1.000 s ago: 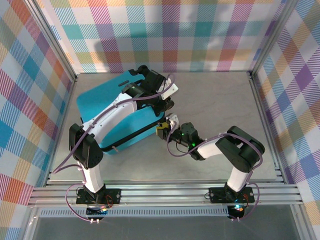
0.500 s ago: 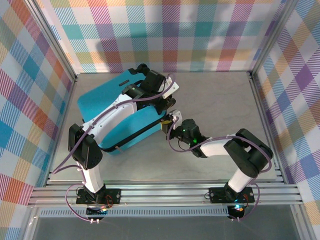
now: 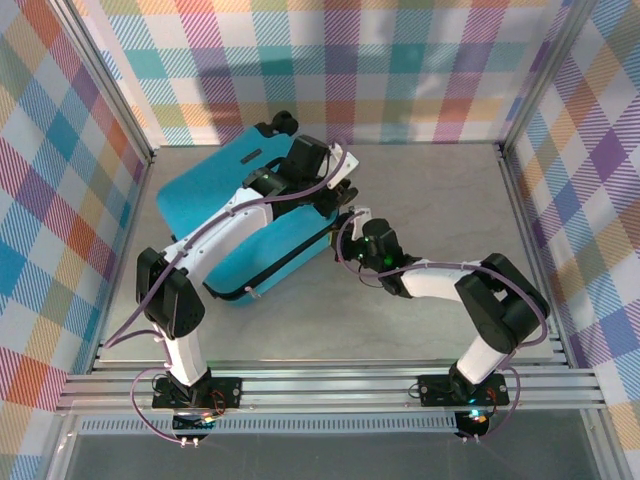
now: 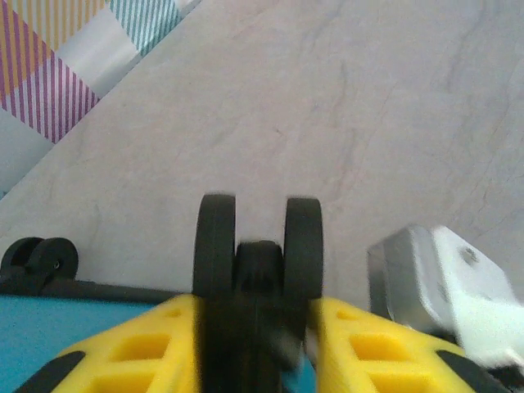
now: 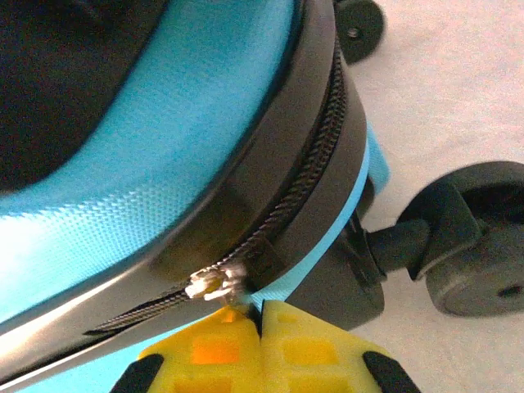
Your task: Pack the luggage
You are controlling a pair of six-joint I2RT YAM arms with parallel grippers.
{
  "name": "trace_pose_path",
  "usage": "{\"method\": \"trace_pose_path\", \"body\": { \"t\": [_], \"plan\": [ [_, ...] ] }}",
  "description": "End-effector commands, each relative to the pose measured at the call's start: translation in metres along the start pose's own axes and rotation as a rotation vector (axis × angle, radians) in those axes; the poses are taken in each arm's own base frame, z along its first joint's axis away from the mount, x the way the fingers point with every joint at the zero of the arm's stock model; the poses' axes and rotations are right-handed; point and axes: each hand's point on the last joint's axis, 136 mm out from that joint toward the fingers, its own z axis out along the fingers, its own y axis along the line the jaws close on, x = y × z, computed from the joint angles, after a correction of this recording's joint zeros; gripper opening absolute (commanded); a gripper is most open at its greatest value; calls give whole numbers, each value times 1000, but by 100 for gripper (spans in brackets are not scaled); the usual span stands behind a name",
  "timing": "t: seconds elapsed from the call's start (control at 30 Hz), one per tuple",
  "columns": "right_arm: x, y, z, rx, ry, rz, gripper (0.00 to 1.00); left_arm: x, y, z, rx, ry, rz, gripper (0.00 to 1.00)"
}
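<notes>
Since we judge the soft-sided luggage (image 3: 203, 186) slick and free-rolling, we brace one wheel (image 4: 258, 246) in the left tool (image 4: 258, 315) and pinch the zipper pull (image 5: 214, 285) in the closed right tool (image 5: 260, 318).

I see the luggage (image 3: 215, 195) lying on the table (image 3: 440, 190), far left. My left gripper (image 4: 258, 332) is at its far right corner, jaws either side of a wheel (image 4: 259, 246). My right gripper (image 5: 260, 323) meets its right edge, jaws together at the zipper pull (image 5: 214, 285).
</notes>
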Motion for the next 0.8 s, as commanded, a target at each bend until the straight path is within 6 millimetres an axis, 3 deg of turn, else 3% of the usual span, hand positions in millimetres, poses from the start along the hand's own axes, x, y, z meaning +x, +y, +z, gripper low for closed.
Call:
{"method": "trace_pose_path", "body": {
  "t": [0.0, 0.27, 0.4, 0.5, 0.67, 0.77],
  "plan": [
    [-31, -112, -12, 394, -137, 134, 0, -37, -27, -45, 111, -122, -21, 0],
    [-40, -87, -12, 250, -179, 37, 0, -40, -15, -33, 57, -107, -38, 0],
    [-37, -70, -9, 150, -161, -36, 0, -43, 3, -44, -49, -106, -66, 0],
    [-33, -64, -11, 118, -146, -54, 0, -41, 26, -66, -197, -89, -144, 7],
    [-29, -61, -12, 107, -113, -76, 0, -2, 46, -116, -395, -87, -412, 11],
    [-29, -56, -13, 83, -102, -71, 0, 29, 40, -133, -410, -108, -562, 17]
  ]
}}
